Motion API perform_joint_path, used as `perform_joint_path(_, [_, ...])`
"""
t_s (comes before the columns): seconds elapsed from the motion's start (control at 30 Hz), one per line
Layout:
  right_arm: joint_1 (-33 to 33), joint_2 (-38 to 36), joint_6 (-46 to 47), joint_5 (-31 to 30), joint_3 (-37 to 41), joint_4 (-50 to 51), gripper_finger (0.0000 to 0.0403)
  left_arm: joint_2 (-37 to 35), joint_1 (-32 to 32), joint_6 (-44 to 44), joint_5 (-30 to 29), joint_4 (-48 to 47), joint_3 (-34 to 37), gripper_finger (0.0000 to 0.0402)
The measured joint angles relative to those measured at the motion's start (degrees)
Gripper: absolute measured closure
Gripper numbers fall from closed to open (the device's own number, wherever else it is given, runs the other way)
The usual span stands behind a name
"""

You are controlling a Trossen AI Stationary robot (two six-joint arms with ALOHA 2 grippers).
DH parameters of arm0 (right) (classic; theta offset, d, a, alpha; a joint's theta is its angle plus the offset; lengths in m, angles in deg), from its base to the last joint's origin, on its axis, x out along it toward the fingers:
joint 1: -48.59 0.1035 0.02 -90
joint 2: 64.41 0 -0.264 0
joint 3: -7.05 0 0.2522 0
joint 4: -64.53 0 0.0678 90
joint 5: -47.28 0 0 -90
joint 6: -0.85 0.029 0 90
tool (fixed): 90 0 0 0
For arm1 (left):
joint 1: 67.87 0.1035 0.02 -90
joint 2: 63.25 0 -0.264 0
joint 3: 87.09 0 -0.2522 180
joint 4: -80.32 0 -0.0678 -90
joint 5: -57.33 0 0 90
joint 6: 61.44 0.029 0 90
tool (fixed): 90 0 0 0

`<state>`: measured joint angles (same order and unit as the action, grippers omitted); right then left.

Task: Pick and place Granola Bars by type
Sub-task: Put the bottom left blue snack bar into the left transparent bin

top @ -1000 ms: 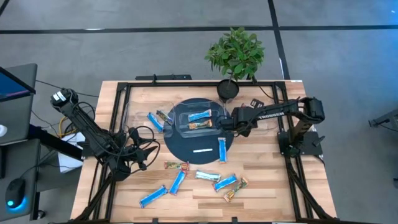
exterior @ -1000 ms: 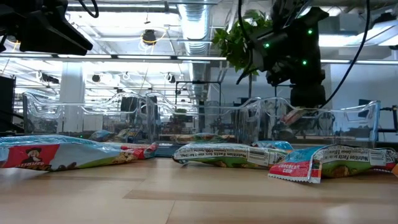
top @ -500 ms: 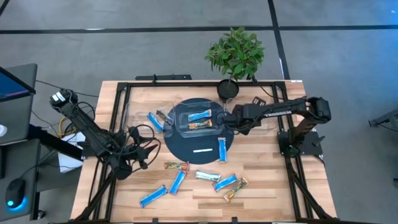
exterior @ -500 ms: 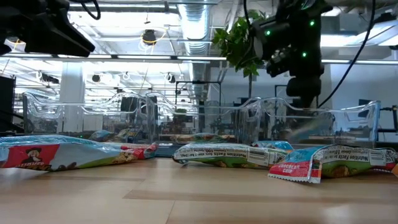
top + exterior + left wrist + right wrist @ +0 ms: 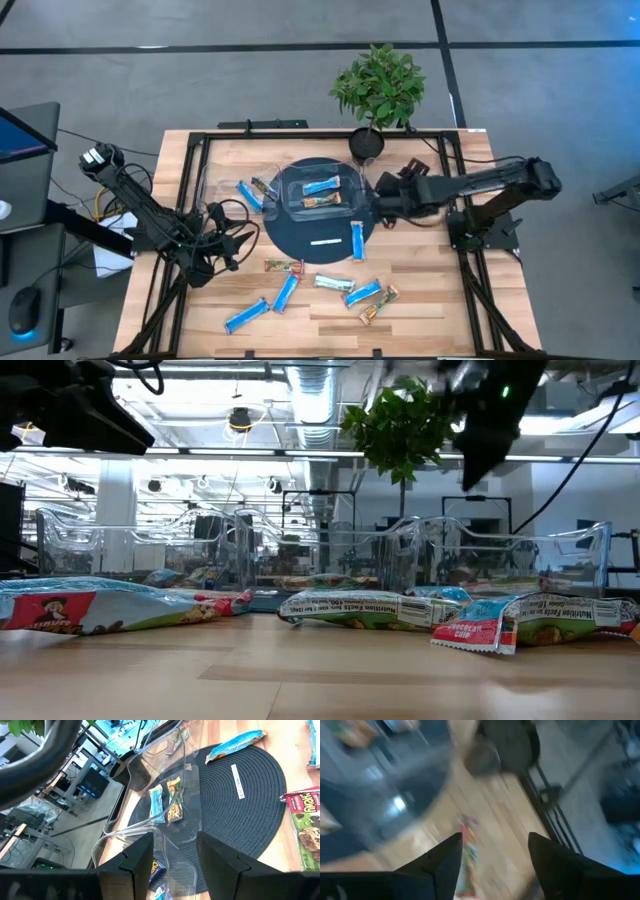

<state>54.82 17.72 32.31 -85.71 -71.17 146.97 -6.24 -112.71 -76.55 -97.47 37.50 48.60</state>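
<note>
A clear plastic tray stands on a round dark mat. One blue granola bar and one tan bar lie in it. Two more bars lie at its left end and one blue bar on the mat. Several bars lie on the near wood: a tan one, blue ones, a silver-green one. My right gripper hangs open above the tray's right end, with nothing between its fingers. My left gripper waits open at the table's left, pointing at the tray.
A potted plant stands at the table's far edge behind the tray. A small white label strip lies on the mat. Black frame rails run along the table's left and right sides. Cables lie by the left arm.
My right gripper has opened and risen. A tan bar that showed below its fingers in the low view a second ago is gone from under them.
</note>
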Motion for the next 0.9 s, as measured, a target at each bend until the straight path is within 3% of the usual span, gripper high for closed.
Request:
perform_joint_path(0.17, [8.9, -3.5, -1.4, -3.7, 0.0, -7.0, 0.0186, 0.0, 0.0, 0.2, -0.7, 0.0, 0.0, 0.0255])
perform_joint_path(0.4, [21.4, -3.9, -0.4, -17.8, 0.5, -10.2, 0.0187, 0.0, 0.0, 0.3, -0.9, 2.2, 0.0, 0.0255])
perform_joint_path(0.7, [30.3, -3.9, 5.5, -23.4, 7.7, -17.4, 0.0187, 0.0, 0.0, 8.1, 22.5, 11.1, 0.0, 0.0255])
perform_joint_path(0.9, [32.9, -3.8, 5.6, -26.7, 12.1, -23.5, 0.0187, 0.0, 0.6, 9.9, 31.4, 14.3, 0.0, 0.0255])
